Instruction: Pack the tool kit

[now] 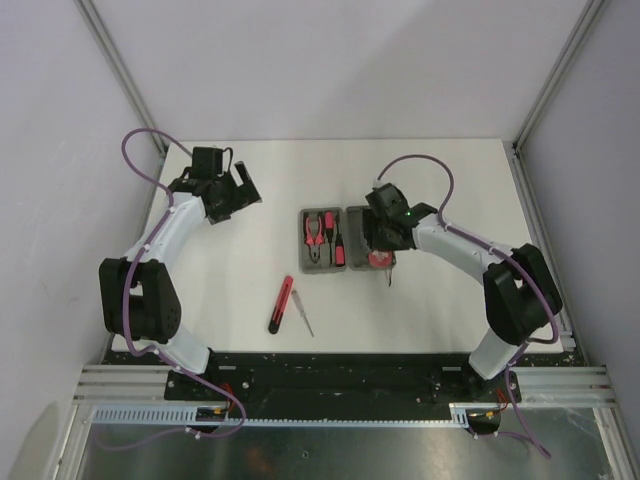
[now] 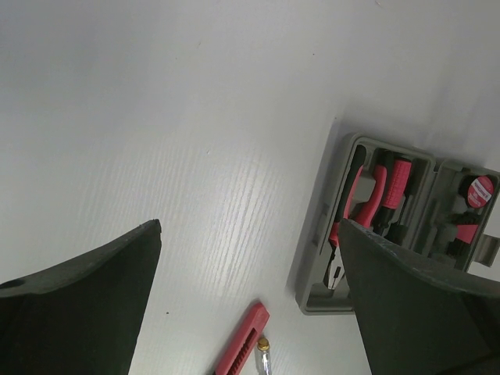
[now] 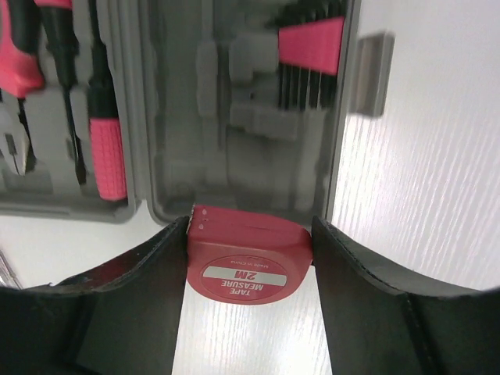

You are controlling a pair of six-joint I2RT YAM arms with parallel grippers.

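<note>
Table [image 1: 450, 170]: one case [image 1: 324, 268], two loose tools [image 1: 281, 304], tape measure [image 3: 248, 269] in right pincer [image 3: 250, 234].

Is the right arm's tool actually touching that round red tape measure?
Touching. The right wrist view shows the right tool's black fingers pressed against both sides of the round red plastic tape measure, no gap.

The red tape measure [image 3: 248, 262] reads "TAPE MEASURE 2M".
</note>
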